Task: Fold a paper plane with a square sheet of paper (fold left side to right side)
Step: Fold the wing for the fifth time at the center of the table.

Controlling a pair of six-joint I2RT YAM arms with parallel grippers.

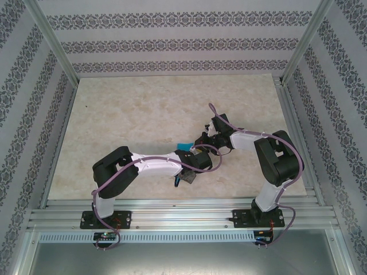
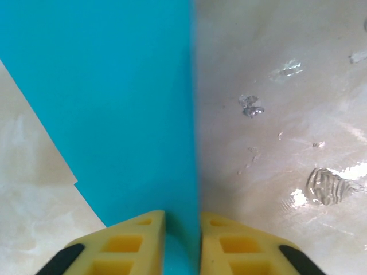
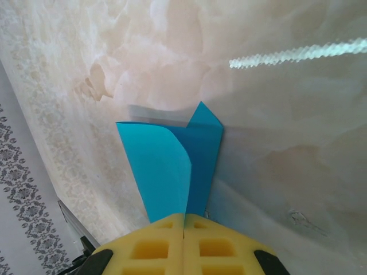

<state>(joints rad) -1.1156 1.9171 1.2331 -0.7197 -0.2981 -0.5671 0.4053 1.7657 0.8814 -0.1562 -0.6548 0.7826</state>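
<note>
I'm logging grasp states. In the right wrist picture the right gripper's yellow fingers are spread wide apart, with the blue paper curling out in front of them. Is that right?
Not quite. The right wrist view shows the right gripper with its yellow fingers pressed together, shut on the square sheet of paper, not spread apart. The rest holds: the blue paper does curl out in front of them.

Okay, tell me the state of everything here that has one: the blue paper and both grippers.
square sheet of paper: partly folded, one flap curling over, not pressed flat.
right gripper: shut on the sheet's near edge.
left gripper: jaws slightly apart with the blue sheet in the gap; whether it grips is unclear.
</note>
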